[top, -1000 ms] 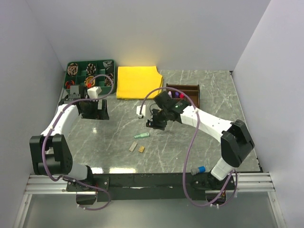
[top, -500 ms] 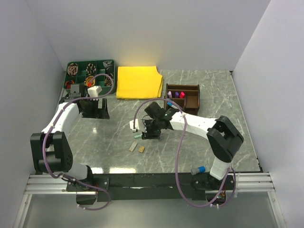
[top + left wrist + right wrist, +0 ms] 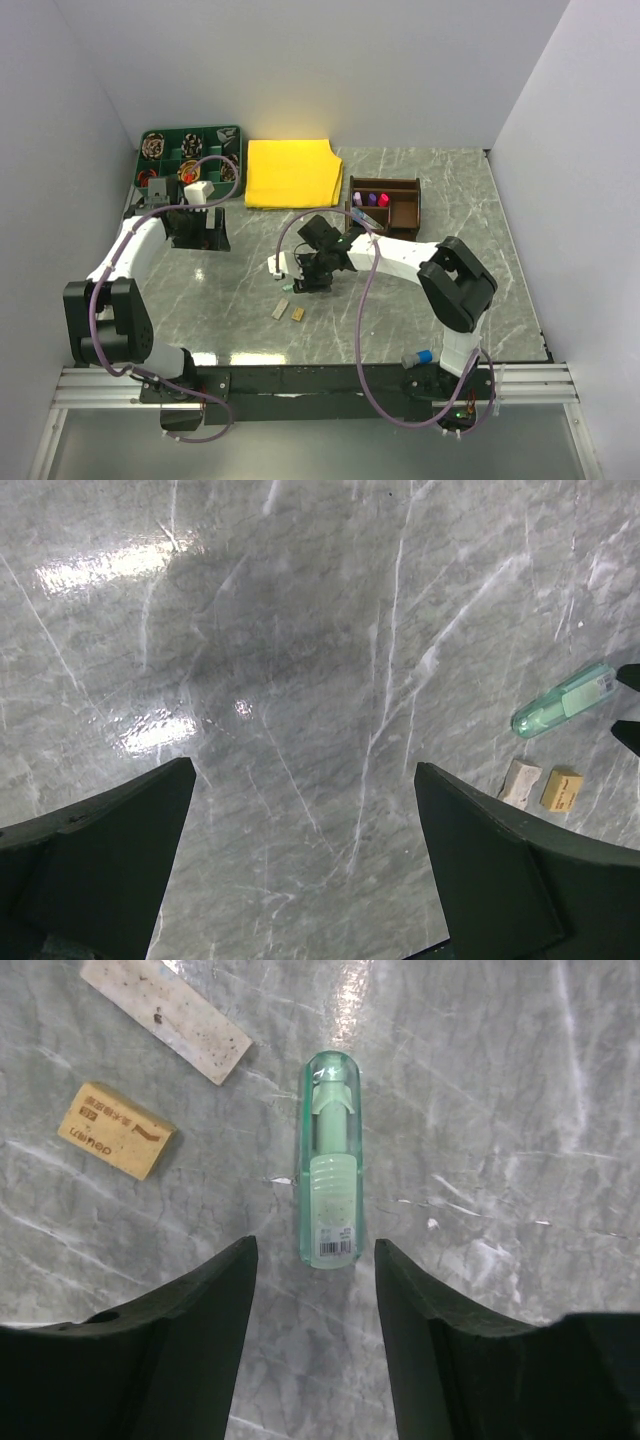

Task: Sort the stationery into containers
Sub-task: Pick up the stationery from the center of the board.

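Observation:
A green marker pen (image 3: 330,1160) lies flat on the marble table, pointing away from my right gripper (image 3: 315,1250). That gripper is open, its fingertips either side of the pen's near end and touching nothing. Left of the pen lie a tan eraser (image 3: 115,1130) and a cream eraser (image 3: 165,1018). From above, the right gripper (image 3: 312,280) hangs mid-table over the pen (image 3: 287,288). The dark brown organiser (image 3: 413,208) stands behind it and holds pink and purple capped markers (image 3: 370,199). My left gripper (image 3: 195,240) is open and empty at the left; its view also shows the pen (image 3: 565,700).
A yellow cloth (image 3: 290,172) lies at the back centre. A green tray (image 3: 232,131) of coiled items sits at the back left. A blue-capped marker (image 3: 417,356) lies by the right arm's base. White walls close in the table on three sides.
My right gripper has swung left and toward the near edge, away from the organiser, and come down over the green pen. The left arm has stayed put.

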You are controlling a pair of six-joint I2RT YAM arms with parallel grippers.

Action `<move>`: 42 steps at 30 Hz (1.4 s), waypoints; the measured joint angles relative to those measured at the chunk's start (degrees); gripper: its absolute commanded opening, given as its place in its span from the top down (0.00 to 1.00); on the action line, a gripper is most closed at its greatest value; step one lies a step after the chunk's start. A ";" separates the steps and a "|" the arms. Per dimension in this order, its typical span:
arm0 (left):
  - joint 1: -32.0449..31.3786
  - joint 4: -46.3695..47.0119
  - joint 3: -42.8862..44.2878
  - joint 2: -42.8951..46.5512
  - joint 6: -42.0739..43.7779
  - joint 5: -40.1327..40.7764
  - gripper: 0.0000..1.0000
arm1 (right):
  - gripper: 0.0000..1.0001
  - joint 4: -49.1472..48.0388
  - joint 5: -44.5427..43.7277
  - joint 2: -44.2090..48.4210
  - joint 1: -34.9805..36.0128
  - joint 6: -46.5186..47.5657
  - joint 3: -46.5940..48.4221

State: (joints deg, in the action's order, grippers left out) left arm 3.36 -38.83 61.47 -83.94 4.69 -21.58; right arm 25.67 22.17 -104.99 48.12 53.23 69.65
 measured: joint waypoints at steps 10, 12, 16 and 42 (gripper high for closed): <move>0.39 -0.07 -0.07 0.42 -0.02 -0.02 0.01 | 0.51 -0.13 0.37 -1.31 -0.07 -0.02 0.07; 0.50 -0.07 -0.07 0.39 -0.02 -0.02 0.01 | 0.51 -0.31 0.46 -1.33 -0.13 -0.04 0.07; 0.59 -0.07 -0.07 -0.09 -0.02 0.00 0.01 | 0.52 -0.66 0.79 -1.57 -0.28 -0.07 0.07; 0.59 0.00 0.02 -1.11 -0.09 -0.50 0.00 | 0.89 -2.03 -0.52 -4.92 -0.59 -6.97 2.08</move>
State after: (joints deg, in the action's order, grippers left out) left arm 3.95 -38.83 61.49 -85.06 4.60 -22.09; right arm 23.64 21.65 -109.91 47.53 46.26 71.72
